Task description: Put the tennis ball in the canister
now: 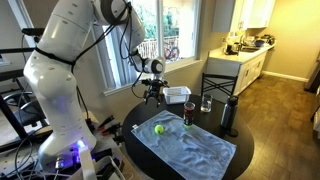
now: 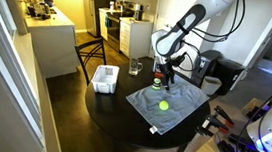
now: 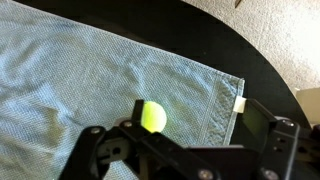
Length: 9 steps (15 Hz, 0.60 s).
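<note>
White Panda arm (image 1: 70, 70), bent over from beside a round dark table (image 1: 138, 120) in a kitchen corner. Pale blue cloth (image 1: 190, 150) spread flat over much of the tabletop, with a small tag (image 3: 240, 104) at one hem in the wrist view. White open bin (image 1: 177, 94) on the bare wood near the table's edge, off the cloth. Dark grey bottle (image 1: 229, 115) upright just beside the cloth. Gripper (image 3: 175, 135) raised above the cloth, fingers (image 3: 88, 145) spread wide, nothing between them. Canister (image 1: 188, 113), dark reddish-brown, upright at the cloth's edge, with a clear glass (image 1: 206, 103) near it. Tennis ball (image 1: 158, 128) (image 2: 163, 105) (image 3: 152, 116) resting on the cloth close to a hem, below the gripper without touching it, apart from the canister.
</note>
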{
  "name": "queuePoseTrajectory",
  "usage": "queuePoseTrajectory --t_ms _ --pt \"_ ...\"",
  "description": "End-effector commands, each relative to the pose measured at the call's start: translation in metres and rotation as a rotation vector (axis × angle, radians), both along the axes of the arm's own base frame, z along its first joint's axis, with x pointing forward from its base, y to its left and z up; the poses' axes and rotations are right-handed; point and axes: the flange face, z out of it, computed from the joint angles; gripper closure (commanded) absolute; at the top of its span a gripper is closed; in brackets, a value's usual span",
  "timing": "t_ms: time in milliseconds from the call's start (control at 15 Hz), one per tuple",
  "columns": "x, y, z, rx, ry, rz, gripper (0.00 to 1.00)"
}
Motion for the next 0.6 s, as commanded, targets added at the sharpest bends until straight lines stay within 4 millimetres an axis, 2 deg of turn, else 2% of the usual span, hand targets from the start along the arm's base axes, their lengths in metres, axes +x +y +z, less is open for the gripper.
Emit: queuePoseTrajectory --t_ms 0,533 --pt "0.009 -0.002 -0.034 -0.033 0.041 0.027 0.0" --pt "0.021 0.0 -0.091 -0.051 0.083 0.041 0.0"
